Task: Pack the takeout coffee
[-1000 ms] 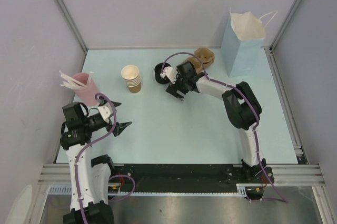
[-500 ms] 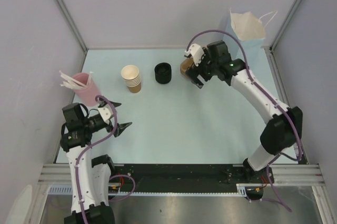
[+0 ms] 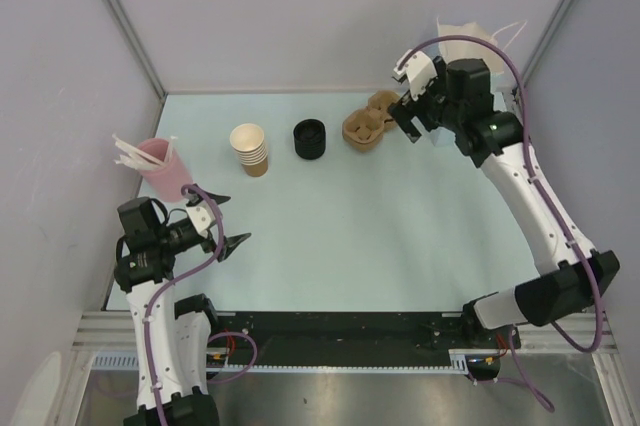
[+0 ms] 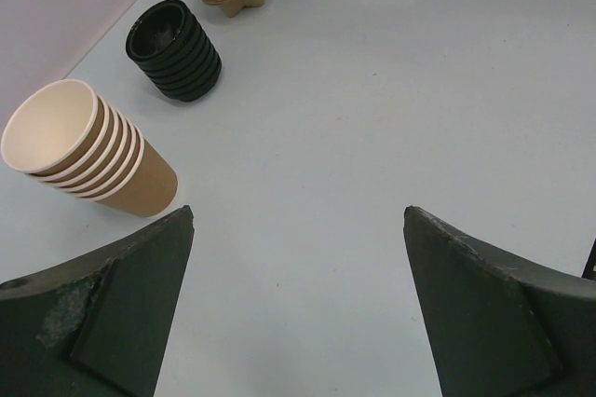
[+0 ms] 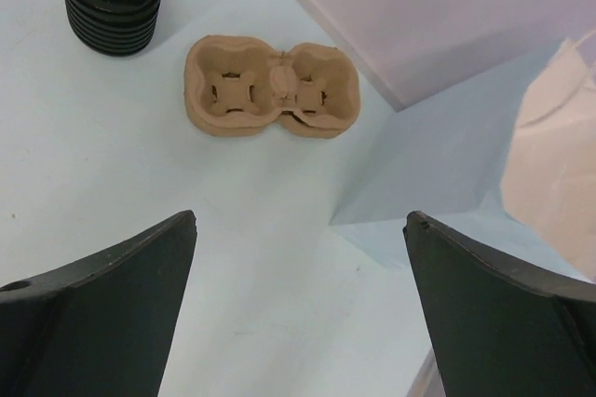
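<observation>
Your right gripper (image 3: 410, 121) has swung away from the black lids (image 3: 310, 139) to the far corner. It now hangs just beyond the carrier tray (image 3: 365, 126), beside the blue bag (image 5: 438, 164), with its jaws spread wide and nothing in them. Your left gripper (image 3: 232, 218) has not moved and is equally wide and empty. No single coffee cup stands apart yet. The only tan cups are the nested stack (image 3: 250, 149), upright and mouth up, ahead of the left fingers. That arm is much nearer; from the right fingers the stack lies past the tray and lids.
</observation>
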